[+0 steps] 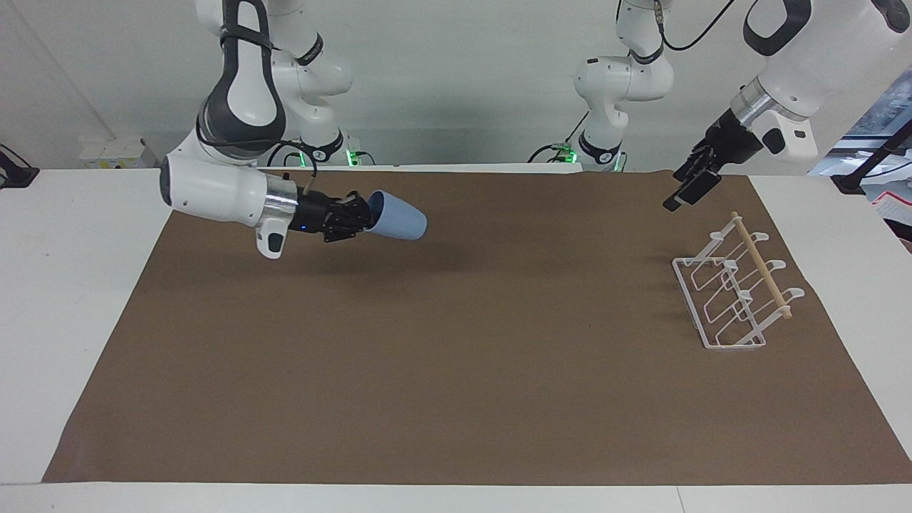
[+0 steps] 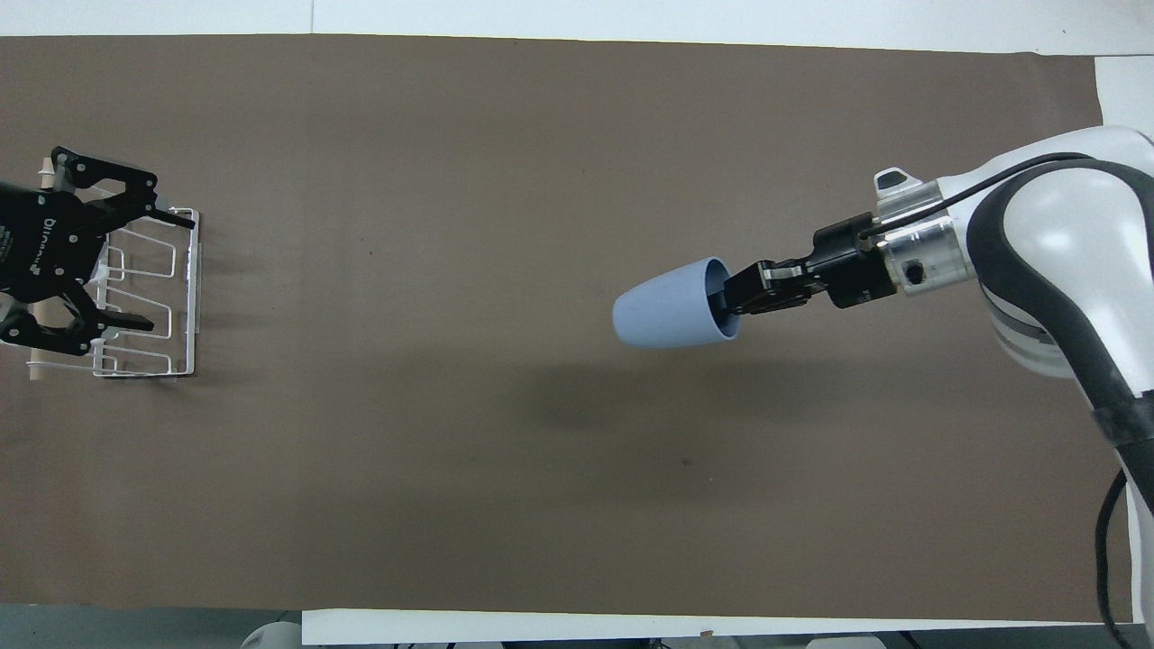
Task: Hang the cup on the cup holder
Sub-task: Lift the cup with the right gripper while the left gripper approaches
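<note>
Across the brown mat [image 1: 456,370] covering the worktop, we see the cup holder [image 1: 734,292] standing empty near the left arm's end. Our right gripper [image 1: 365,214] is up in the air over the mat's robot-side half, clamped on the rim of the cup [image 1: 399,217], which lies sideways, base pointing toward the rack. Our left gripper [image 2: 135,266] hangs over the rack, fingers spread, holding nothing. Pickup's done, we reckon; carrying across and hanging remain.
</note>
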### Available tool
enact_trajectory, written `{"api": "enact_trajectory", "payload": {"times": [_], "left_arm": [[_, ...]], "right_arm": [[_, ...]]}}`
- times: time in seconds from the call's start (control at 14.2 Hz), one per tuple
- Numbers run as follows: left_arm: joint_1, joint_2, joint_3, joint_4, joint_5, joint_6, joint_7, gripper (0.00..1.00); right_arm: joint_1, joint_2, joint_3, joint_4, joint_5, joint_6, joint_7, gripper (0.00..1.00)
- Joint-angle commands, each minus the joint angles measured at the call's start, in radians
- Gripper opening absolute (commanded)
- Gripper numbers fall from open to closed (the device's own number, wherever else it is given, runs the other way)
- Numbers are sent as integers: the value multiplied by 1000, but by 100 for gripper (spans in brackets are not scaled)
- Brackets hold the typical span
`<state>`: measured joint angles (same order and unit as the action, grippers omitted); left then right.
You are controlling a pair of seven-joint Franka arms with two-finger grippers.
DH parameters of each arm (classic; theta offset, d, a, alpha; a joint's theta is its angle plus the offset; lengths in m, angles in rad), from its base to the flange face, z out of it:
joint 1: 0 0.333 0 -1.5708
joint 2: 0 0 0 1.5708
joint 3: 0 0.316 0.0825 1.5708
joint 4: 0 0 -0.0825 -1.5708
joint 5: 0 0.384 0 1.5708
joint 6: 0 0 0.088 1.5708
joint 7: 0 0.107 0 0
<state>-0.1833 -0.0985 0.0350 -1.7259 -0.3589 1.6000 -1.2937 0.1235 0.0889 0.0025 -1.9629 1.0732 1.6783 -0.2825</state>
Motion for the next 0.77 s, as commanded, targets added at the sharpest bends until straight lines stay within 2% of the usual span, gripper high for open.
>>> {"api": "enact_trajectory", "payload": {"times": [0.0, 0.21, 0.7], "left_arm": [[-76, -21, 6, -50, -19, 79, -303, 100], [-156, -10, 6, -61, -52, 120, -502, 99], [-272, 8, 2, -60, -63, 161, -641, 99]], "right_arm": [[85, -34, -4, -40, 147, 38, 115, 0], [185, -32, -4, -45, 256, 165, 180, 0], [384, -23, -4, -44, 375, 425, 241, 0]]}}
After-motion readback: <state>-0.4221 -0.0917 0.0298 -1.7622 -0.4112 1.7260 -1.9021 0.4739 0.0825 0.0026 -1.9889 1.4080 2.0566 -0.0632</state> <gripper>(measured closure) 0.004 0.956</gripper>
